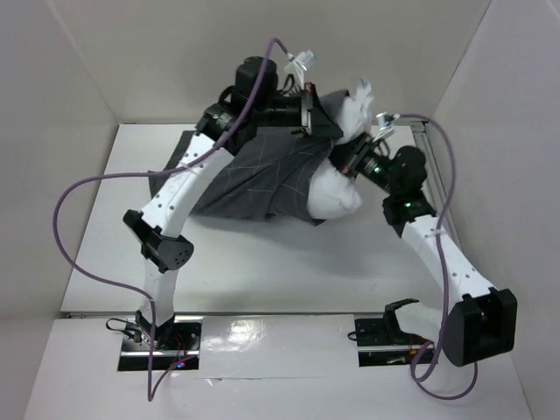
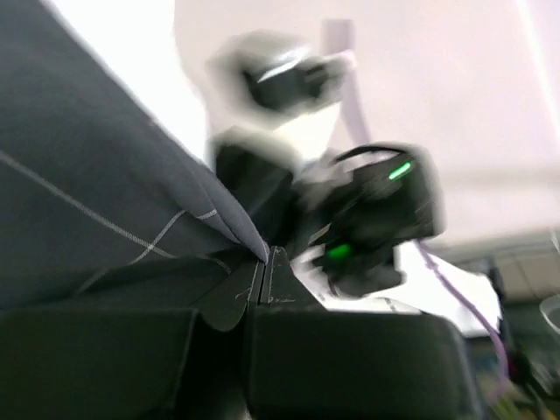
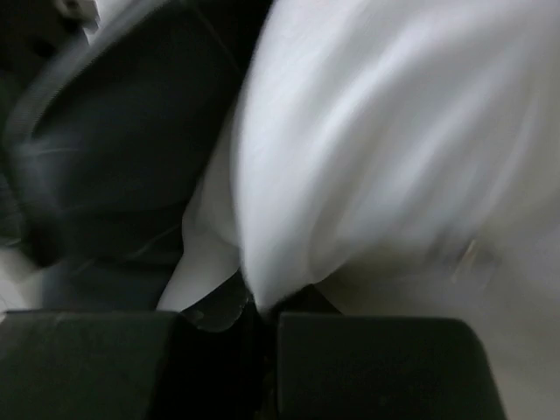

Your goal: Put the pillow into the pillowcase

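Note:
The dark grey checked pillowcase (image 1: 254, 179) lies at the back of the table with its open end lifted toward the right. The white pillow (image 1: 337, 194) sticks out of that opening, its far corner (image 1: 354, 103) raised. My left gripper (image 1: 306, 112) is shut on the pillowcase's upper edge (image 2: 131, 201), the cloth pinched at the fingertips (image 2: 265, 260). My right gripper (image 1: 347, 162) is shut on a fold of the pillow (image 3: 376, 140), with the dark mouth of the pillowcase (image 3: 122, 149) just to its left.
White walls enclose the table on the left, back and right. A metal rail (image 1: 433, 166) runs along the right edge. Purple cables (image 1: 70, 227) loop off both arms. The right arm (image 2: 367, 210) shows blurred in the left wrist view.

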Controlling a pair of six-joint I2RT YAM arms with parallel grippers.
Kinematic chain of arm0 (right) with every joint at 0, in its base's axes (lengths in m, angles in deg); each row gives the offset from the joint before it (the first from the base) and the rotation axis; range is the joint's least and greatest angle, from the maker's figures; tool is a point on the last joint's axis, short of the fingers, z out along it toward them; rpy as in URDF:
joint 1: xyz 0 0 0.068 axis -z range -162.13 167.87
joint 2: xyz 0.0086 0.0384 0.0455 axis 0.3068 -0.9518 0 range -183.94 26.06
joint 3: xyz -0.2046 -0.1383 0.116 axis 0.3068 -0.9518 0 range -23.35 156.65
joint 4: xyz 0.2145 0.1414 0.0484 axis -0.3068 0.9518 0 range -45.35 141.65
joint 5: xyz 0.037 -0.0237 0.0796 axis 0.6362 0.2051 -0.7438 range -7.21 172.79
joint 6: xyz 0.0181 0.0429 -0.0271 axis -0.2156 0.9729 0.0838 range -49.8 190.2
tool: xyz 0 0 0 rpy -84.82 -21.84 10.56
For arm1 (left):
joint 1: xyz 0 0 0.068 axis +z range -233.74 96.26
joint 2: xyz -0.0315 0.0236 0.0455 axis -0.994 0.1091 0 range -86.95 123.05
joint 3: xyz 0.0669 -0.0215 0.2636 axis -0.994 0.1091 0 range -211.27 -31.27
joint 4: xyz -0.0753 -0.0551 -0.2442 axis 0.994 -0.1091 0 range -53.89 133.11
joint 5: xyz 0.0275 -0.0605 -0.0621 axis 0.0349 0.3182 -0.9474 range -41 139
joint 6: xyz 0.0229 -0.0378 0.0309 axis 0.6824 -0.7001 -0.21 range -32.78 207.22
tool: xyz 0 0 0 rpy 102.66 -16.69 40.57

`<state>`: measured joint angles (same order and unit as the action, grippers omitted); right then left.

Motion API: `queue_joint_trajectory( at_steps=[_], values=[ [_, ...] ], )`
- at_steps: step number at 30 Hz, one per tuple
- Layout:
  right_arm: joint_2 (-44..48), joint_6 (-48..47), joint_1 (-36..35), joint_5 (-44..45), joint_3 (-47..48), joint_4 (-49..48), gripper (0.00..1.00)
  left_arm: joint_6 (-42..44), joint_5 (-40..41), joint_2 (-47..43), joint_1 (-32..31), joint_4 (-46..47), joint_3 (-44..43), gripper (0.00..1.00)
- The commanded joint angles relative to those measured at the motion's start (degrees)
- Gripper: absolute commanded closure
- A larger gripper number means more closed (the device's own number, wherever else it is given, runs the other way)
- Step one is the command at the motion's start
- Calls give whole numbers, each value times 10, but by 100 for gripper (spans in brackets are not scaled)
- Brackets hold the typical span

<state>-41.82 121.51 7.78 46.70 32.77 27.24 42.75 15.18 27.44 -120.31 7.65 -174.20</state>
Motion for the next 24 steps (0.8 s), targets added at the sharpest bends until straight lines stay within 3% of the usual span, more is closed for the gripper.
queue_joint_trajectory(
  at_steps=[1,5,10,16,17,18,20,22,23,24],
  values=[
    [-72,52,-113,25,-125,-101,100,-89,-139,47,-62,178,-7,100],
    [-143,52,-143,55,-148,-149,100,-109,-161,39,-81,200,5,100],
    [-118,23,-103,104,-132,-108,100,-99,-133,-38,-81,212,113,100],
    [-139,46,-98,114,-143,-112,100,-46,-97,-64,-60,155,155,100],
    [-147,56,-98,114,-143,-120,100,-29,-92,-64,-54,132,155,92],
    [-164,65,-98,114,-148,-129,100,-10,-71,-57,-54,102,155,52],
    [-178,77,-92,98,-138,-113,98,49,-37,-57,-54,5,149,23],
    [-183,71,-87,83,-121,-95,79,85,10,-63,-54,-50,142,9],
    [-183,61,-81,83,-121,-77,64,118,35,-71,-54,-76,150,7],
    [-176,52,-72,83,-114,-41,39,133,105,-92,-54,-119,161,6]
  ],
)
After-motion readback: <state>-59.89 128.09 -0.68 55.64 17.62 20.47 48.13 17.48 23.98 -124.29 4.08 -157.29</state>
